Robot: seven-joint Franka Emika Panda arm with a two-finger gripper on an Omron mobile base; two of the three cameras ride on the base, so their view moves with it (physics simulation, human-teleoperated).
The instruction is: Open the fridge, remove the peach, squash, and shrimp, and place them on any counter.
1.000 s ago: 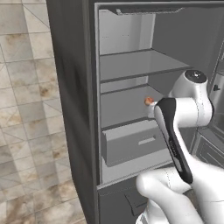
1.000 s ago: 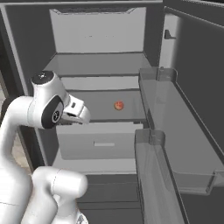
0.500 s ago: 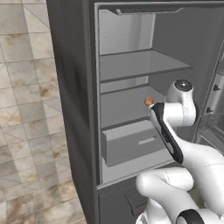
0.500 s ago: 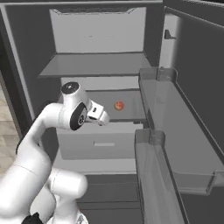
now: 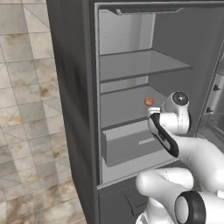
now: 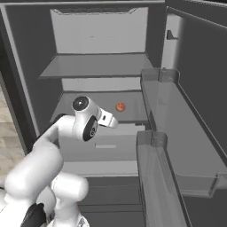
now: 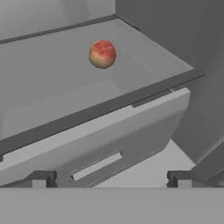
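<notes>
Fridge [image 5: 72, 109] stands open, its door swung to the right with clear bins [image 6: 177, 146] lining it, and nearest the pincer [image 7: 109, 177] is the front face of the pale drawer [image 7: 109, 144], just under the dark front edge of the lower shelf [image 7: 52, 100]. Farther back on that shelf the peach [image 7: 102, 54] sits alone with bare room on every side, the upper shelf [image 6: 97, 66] well above it. Bent at the elbow, the arm reaches in level toward the shelf edge, the pincer spread wide and holding nothing, short of the peach.

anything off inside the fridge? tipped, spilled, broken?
Nothing stands out. The small round orange-red peach sits alone on the pale grey lower shelf, intact. The grey drawer below is shut and level. No spills or damage.
</notes>
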